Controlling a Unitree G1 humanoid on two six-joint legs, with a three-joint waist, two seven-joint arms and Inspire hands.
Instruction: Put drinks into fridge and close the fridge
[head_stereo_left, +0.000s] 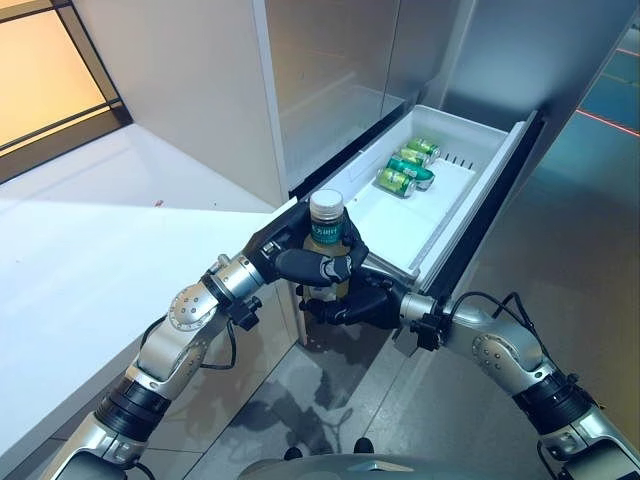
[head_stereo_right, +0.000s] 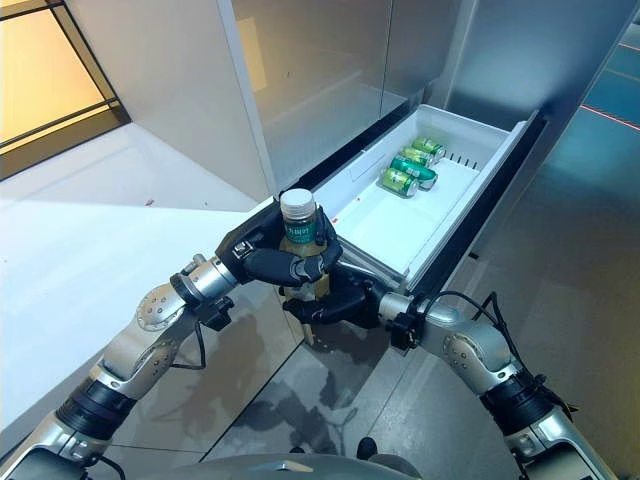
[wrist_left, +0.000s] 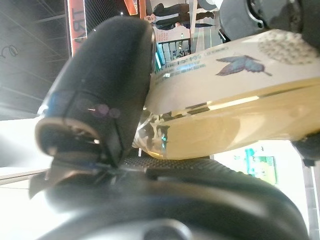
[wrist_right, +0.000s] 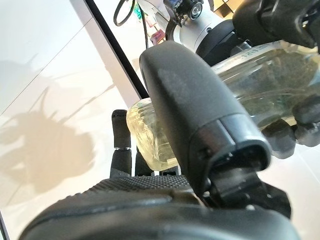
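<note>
A clear bottle (head_stereo_left: 327, 226) of yellowish drink with a pale cap and green label is held upright in the air in front of the open fridge drawer (head_stereo_left: 425, 215). My left hand (head_stereo_left: 305, 262) is curled round its upper body, and my right hand (head_stereo_left: 352, 303) grips it lower down. Both wrist views show the bottle (wrist_left: 235, 110) (wrist_right: 240, 85) pressed between thumb and fingers. Four green cans (head_stereo_left: 408, 165) lie at the far end of the white drawer.
The fridge's grey doors (head_stereo_left: 330, 80) rise behind the drawer. A white counter (head_stereo_left: 90, 240) runs along the left. The drawer's dark front panel (head_stereo_left: 495, 190) juts out to the right. Grey floor (head_stereo_left: 340, 400) lies below.
</note>
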